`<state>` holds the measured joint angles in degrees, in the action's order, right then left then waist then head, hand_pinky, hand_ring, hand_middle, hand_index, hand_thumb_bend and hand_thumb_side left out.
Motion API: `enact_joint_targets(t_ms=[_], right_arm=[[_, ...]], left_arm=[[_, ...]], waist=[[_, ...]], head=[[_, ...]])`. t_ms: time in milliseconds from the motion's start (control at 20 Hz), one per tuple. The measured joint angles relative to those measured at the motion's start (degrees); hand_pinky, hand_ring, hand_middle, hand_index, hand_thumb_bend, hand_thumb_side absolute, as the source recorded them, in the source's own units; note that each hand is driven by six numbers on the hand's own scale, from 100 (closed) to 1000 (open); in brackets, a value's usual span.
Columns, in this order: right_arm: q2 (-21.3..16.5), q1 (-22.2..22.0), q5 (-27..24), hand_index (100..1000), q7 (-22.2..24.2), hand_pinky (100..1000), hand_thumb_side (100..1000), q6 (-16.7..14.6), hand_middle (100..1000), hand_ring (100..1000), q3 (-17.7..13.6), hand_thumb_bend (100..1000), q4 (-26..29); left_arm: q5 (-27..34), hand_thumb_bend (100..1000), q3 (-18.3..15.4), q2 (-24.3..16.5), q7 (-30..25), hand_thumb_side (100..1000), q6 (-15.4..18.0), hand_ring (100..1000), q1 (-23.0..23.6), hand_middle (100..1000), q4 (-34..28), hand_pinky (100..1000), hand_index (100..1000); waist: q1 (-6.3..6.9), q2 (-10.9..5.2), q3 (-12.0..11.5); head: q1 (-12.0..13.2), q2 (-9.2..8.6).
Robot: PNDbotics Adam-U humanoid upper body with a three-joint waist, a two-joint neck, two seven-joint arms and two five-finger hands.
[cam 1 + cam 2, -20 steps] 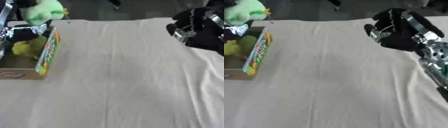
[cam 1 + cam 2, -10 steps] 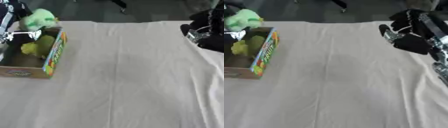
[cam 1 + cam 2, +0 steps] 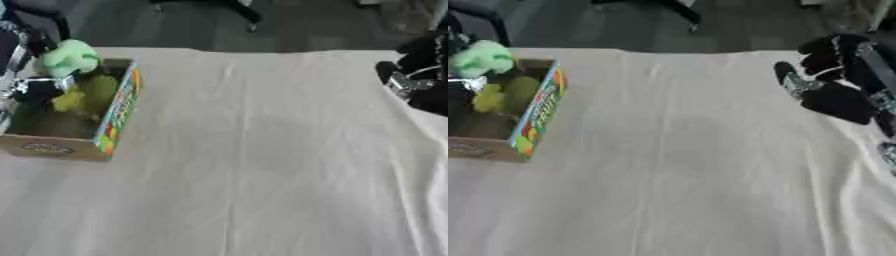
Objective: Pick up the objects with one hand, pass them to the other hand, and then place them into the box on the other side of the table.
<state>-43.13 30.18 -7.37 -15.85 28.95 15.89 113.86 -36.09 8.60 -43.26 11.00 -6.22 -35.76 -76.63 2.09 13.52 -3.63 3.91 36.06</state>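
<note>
Here the left hand [image 3: 31, 87] holds a green toy [image 3: 70, 56] over the box [image 3: 118, 112]; right hand [image 3: 829, 82] hangs curled, empty

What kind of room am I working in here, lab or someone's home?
Probably a lab or office workspace, not a home. The work surface is a table under a plain white cloth, a dark hard floor lies beyond its far edge with what looks like a chair base on it, and a printed cardboard box serves as the drop bin.

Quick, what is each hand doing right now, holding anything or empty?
Left hand: over the box, holding a light green soft object.
Right hand: holds nothing, above the table's right side; fingers unclear.
</note>
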Motion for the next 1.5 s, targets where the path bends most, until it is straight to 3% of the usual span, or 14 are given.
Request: enact_joint_targets(t_ms=[100,250,300,350,400,450,600,800,1000,1250,1350,1450,1500], right_arm=[[0.0,0.0,0.0,718,-0.1,714,358,0.1,593,684,-0.2,354,0.0],[0.0,-0.1,0.0,719,-0.2,714,358,0.1,592,683,-0.3,355,0.0],[0.0,-0.3,0.1,719,-0.2,714,358,0.1,592,683,-0.3,355,0.0],[-0.1,-0.5,0.1,719,-0.3,713,358,0.1,593,683,-0.3,358,0.0],[-0.1,-0.5,0.2,719,-0.4,713,357,0.2,592,683,-0.4,359,0.0],[-0.1,-0.6,0.3,719,-0.5,713,357,0.2,592,682,-0.5,359,0.0],[-0.5,-1.0,0.6,718,-0.9,712,356,0.3,591,682,-0.8,359,0.0],[-0.5,-1.0,0.6,718,-1.3,713,354,0.3,590,681,-1.0,361,0.0],[-0.5,-1.2,0.6,718,-1.7,712,351,0.1,589,680,-1.1,362,0.0],[-0.5,-1.6,0.6,714,-2.9,709,357,-0.3,586,678,-2.1,329,0.0],[-0.5,-2.0,0.6,717,-4.2,712,400,-0.4,590,683,-2.8,245,0.0],[-0.3,-2.3,0.6,721,-6.4,715,457,-0.3,592,689,-3.9,150,0.0],[0.0,-2.5,0.5,723,-7.8,717,461,-0.2,595,692,-4.5,146,0.0]], left_arm=[[-0.2,540,-0.1,0.0,0.2,100,-0.2,504,0.0,422,0.8,517,497],[-0.8,653,-0.2,0.0,0.4,100,-0.4,550,0.0,475,1.5,573,567],[-1.1,653,-0.2,0.0,0.4,100,-0.4,550,0.0,475,1.7,573,567],[-1.4,788,-0.3,0.0,0.4,171,-0.5,620,0.1,551,1.8,627,673],[-1.6,897,-0.3,0.0,0.4,316,-0.6,689,0.1,625,1.8,676,752],[-1.8,957,-0.3,0.0,0.1,399,-0.8,737,0.2,685,1.9,712,792],[-3.1,995,-0.3,0.0,-1.5,489,-1.4,767,0.5,728,2.1,739,831],[-4.9,992,-0.8,0.0,-3.3,635,-2.3,767,0.6,730,2.1,740,843],[-5.0,961,-1.4,0.0,-3.3,636,-2.5,756,1.1,715,1.6,729,832],[0.0,660,-3.6,0.0,-0.7,626,-3.4,699,2.9,640,-2.5,679,765],[4.9,541,-4.9,0.5,0.9,657,-4.1,675,3.5,615,-4.9,658,755],[11.2,487,-6.1,1.6,2.8,673,-4.8,662,3.9,603,-7.7,644,750],[14.5,475,-6.6,2.2,3.8,676,-5.2,661,4.2,602,-8.9,641,751]], waist=[[0.00,0.00,0.0],[0.00,0.00,0.0],[0.00,0.00,0.0],[0.00,0.00,0.0],[0.00,0.00,0.0],[0.00,0.00,0.0],[0.00,0.00,0.0],[0.00,0.00,0.0],[0.00,0.01,0.0],[-0.02,0.01,-0.4],[-0.05,-0.03,-0.4],[-0.08,-0.26,-0.5],[-0.13,-0.56,-0.6]], head=[[0.1,-0.01],[0.2,-0.01],[0.2,-0.01],[0.1,-0.01],[0.0,-0.01],[0.0,-0.01],[0.0,-0.01],[0.0,-0.01],[-0.3,-0.01],[-2.1,0.02],[-3.8,0.06],[-5.3,0.10],[-5.8,0.14]])
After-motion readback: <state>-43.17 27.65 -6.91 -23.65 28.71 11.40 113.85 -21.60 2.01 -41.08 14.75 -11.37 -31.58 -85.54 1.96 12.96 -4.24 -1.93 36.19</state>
